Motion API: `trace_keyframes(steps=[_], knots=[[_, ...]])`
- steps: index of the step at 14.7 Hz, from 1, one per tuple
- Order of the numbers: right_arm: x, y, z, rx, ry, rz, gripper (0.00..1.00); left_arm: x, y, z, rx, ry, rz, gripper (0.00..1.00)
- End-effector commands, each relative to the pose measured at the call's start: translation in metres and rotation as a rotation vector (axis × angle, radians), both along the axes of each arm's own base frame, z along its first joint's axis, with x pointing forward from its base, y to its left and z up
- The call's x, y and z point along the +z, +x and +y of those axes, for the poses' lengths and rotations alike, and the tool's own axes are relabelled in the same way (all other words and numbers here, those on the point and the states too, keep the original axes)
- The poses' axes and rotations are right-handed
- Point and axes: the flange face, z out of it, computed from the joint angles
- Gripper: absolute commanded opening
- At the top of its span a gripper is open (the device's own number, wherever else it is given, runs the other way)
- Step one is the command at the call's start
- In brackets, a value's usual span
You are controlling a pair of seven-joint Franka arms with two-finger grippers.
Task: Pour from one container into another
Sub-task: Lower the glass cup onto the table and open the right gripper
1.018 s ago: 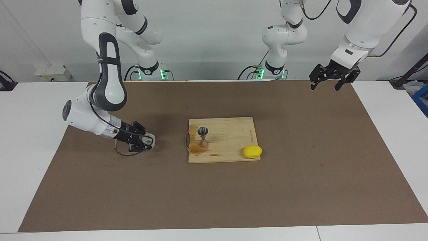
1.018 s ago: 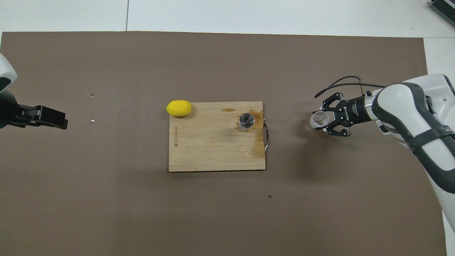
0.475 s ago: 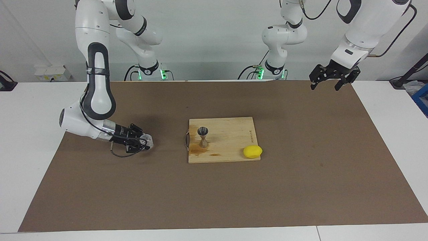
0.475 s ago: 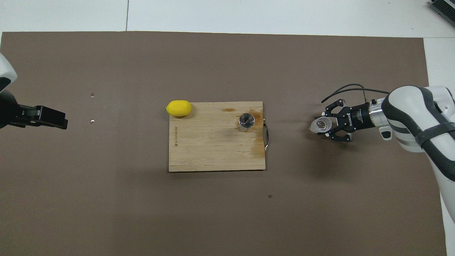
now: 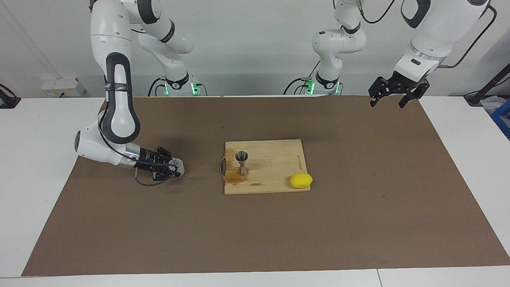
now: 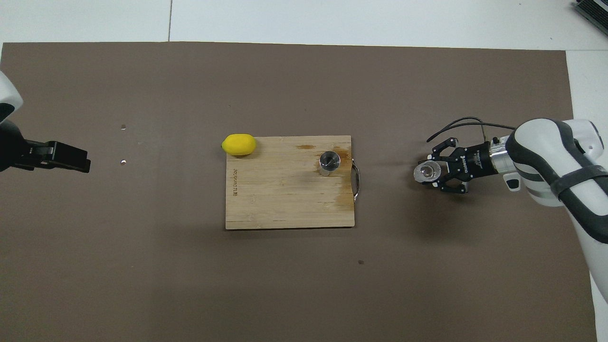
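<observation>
White arms [image 5: 115, 79]; dark grey bands; black cables.

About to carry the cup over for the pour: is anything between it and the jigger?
Nothing visible. The right claw holds the cup over bare mat; the jigger stands on the board's near end.

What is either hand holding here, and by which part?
The right hand is shut on the clear cup, gripping its side wall, low over the mat beside the cutting board. The left hand, open, holds nothing.
</observation>
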Motion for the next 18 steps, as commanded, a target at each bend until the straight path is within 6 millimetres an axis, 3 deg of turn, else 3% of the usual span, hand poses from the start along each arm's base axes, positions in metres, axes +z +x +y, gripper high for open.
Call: trace_keyframes(steps=[1, 2, 4, 6, 10, 13, 18], knots=[[-0.002, -0.007, -0.003, -0.019, 0.014, -0.025, 0.53, 0.0, -0.008, 0.002, 0.007, -0.011, -0.005, 1.0], [-0.001, -0.007, -0.003, -0.018, 0.014, -0.026, 0.58, 0.0, -0.008, 0.001, 0.005, -0.011, -0.005, 1.0], [0.002, -0.007, -0.004, -0.015, 0.011, -0.034, 0.82, 0.0, -0.008, 0.001, 0.005, -0.011, -0.005, 1.0], [0.008, -0.006, -0.005, -0.007, 0.002, -0.046, 0.9, 0.0, -0.008, 0.002, 0.007, -0.011, -0.005, 1.0], [0.024, -0.005, -0.012, -0.006, -0.022, -0.077, 0.94, 0.0, -0.008, 0.001, 0.005, -0.011, -0.005, 1.0], [0.057, -0.003, -0.015, 0.058, -0.121, -0.142, 0.99, 0.0, -0.008, 0.002, 0.007, -0.011, -0.005, 1.0], [0.11, -0.008, 0.014, 0.329, -0.344, -0.224, 0.99, 0.0, -0.008, 0.002, 0.007, -0.011, -0.005, 1.0]])
